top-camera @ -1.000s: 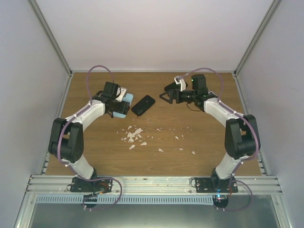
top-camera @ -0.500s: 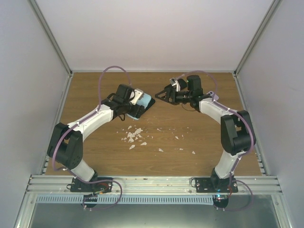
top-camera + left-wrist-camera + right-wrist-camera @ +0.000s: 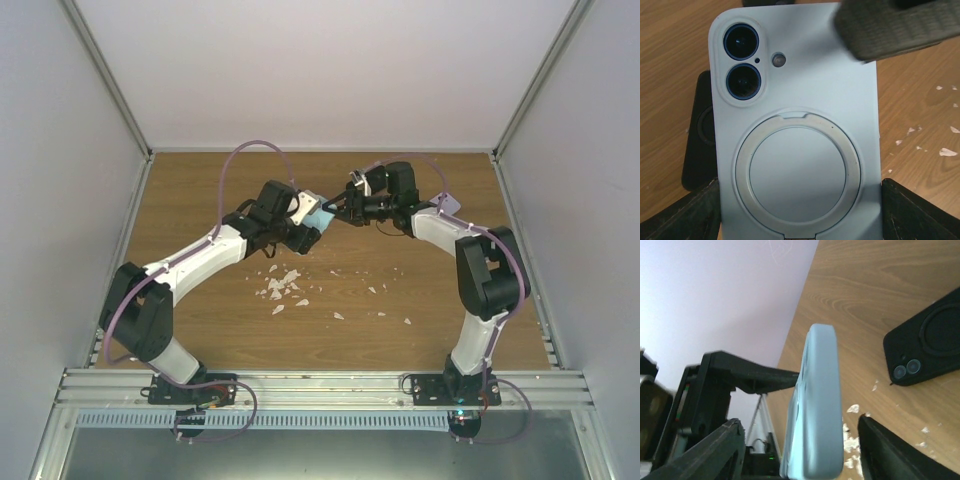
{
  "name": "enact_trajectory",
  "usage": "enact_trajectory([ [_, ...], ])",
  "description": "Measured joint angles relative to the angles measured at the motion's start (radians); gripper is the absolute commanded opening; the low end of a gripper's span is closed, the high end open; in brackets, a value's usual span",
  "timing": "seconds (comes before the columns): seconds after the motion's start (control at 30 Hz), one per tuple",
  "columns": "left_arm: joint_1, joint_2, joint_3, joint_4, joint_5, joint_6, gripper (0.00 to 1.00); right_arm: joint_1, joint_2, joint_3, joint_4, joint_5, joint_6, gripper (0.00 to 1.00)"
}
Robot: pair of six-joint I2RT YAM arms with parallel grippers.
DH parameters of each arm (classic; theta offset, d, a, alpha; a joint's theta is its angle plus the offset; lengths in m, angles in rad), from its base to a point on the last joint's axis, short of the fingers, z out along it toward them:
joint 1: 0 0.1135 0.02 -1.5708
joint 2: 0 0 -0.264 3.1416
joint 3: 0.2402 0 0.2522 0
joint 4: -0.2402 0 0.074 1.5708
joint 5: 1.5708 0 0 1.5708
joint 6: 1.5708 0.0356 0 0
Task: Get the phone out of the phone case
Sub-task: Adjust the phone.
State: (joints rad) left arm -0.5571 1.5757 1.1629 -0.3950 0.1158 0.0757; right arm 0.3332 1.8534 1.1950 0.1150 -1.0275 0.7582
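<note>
Nearest us, white crumbs (image 3: 282, 288) lie scattered on the wooden table (image 3: 420, 300). Past them, the left claw (image 3: 800, 220) is clamped on the sides of the phone (image 3: 742, 80), which sits in its pale blue case (image 3: 805, 175) and is held up off the table. A black phone (image 3: 925, 340) lies flat below it. Beyond, the right claw (image 3: 801, 430) stands apart astride the case's top edge. We cannot quite tell whether a pad touches it.

The left arm (image 3: 195, 258) and right arm (image 3: 437, 228) have white links between bulky black joints, each trailed by a thin purple cable (image 3: 258, 142). The left hand (image 3: 312, 225) and right hand (image 3: 338, 212) are black, like the bases (image 3: 190, 385).
</note>
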Motion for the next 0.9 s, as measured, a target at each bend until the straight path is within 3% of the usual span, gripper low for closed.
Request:
enact_trajectory([
  [0.33, -0.056, -0.017, 0.000, 0.017, -0.006, 0.013, 0.67, 0.004, 0.024, -0.006, 0.084, -0.058, 0.105, 0.27],
  [0.4, -0.058, -0.017, 0.000, 0.018, -0.010, 0.017, 0.72, 0.004, 0.024, -0.010, 0.091, -0.060, 0.114, 0.19],
  [0.53, -0.060, -0.018, 0.000, 0.014, -0.016, 0.031, 0.94, 0.004, 0.024, -0.031, 0.104, -0.060, 0.152, 0.01],
  [0.6, -0.062, -0.018, 0.000, 0.009, -0.019, 0.038, 0.99, 0.005, 0.024, -0.043, 0.111, -0.057, 0.158, 0.01],
  [0.9, -0.063, -0.087, 0.012, -0.037, -0.031, 0.048, 0.99, 0.004, 0.024, -0.103, 0.130, -0.052, 0.180, 0.00],
])
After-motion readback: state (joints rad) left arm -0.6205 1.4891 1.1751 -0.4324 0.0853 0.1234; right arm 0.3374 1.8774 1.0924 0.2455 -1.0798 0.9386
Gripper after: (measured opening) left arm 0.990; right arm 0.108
